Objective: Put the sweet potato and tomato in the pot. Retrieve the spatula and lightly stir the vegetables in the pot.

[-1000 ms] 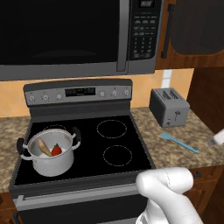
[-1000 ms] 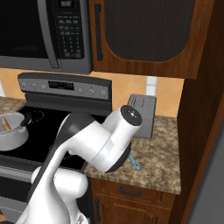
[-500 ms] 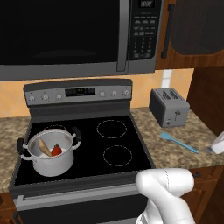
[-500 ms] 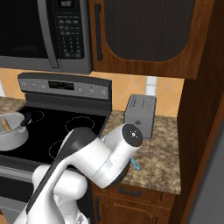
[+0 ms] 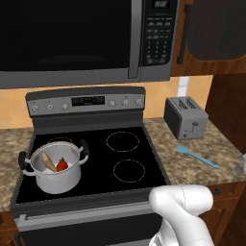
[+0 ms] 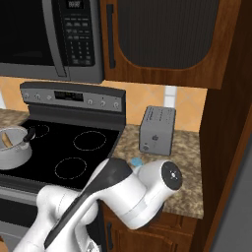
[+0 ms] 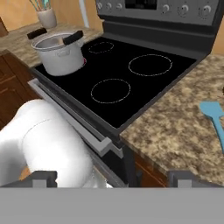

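Note:
The steel pot [image 5: 55,180] stands on the stove's front left burner. Inside it lie the tan sweet potato [image 5: 48,162] and the red tomato [image 5: 62,165]. The blue-grey spatula [image 5: 197,156] lies flat on the granite counter right of the stove, in front of the toaster. In the hand view the pot [image 7: 61,62] is at the upper left and the spatula [image 7: 214,117] at the right edge. My gripper [image 7: 113,179] looks back across the stove from the counter's right front, well clear of the spatula. It is open, with nothing between its fingertips [image 7: 43,178].
A silver toaster [image 5: 185,116] sits at the back of the right counter. A microwave [image 5: 86,38] hangs over the stove [image 5: 125,158]. My folded arm [image 6: 147,192] hangs in front of the counter edge. A utensil holder [image 7: 46,16] stands on the counter beyond the pot.
My arm has folded down and to the right; its elbow has dropped from above the counter to its front edge. Pot, vegetables and spatula have not moved.

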You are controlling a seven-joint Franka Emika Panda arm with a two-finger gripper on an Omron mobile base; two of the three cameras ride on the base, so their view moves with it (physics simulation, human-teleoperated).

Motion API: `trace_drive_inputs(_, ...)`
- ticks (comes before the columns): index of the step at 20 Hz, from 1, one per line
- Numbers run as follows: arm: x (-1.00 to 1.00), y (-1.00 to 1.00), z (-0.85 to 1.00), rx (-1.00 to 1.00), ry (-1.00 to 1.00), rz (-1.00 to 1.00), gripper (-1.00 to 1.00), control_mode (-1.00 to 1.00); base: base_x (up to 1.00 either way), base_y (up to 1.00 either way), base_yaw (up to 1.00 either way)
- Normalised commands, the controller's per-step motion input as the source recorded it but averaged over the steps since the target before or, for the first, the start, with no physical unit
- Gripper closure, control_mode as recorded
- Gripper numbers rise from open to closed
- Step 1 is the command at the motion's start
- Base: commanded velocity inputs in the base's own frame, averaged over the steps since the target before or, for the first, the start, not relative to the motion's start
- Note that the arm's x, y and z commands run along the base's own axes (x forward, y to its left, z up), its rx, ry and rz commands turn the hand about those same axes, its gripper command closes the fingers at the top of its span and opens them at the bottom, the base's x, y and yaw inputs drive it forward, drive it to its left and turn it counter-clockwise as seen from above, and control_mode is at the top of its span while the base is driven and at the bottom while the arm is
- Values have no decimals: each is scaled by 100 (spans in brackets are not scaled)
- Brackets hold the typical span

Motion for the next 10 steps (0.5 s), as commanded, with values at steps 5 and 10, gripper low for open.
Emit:
trace_drive_inputs(5, 44, 0, -27, 0, 0, 0, -100, -100, 0, 0, 0)
trace_drive_inputs(10, 21, -16, -18, 0, 0, 1, -100, -100, 0, 0, 0)
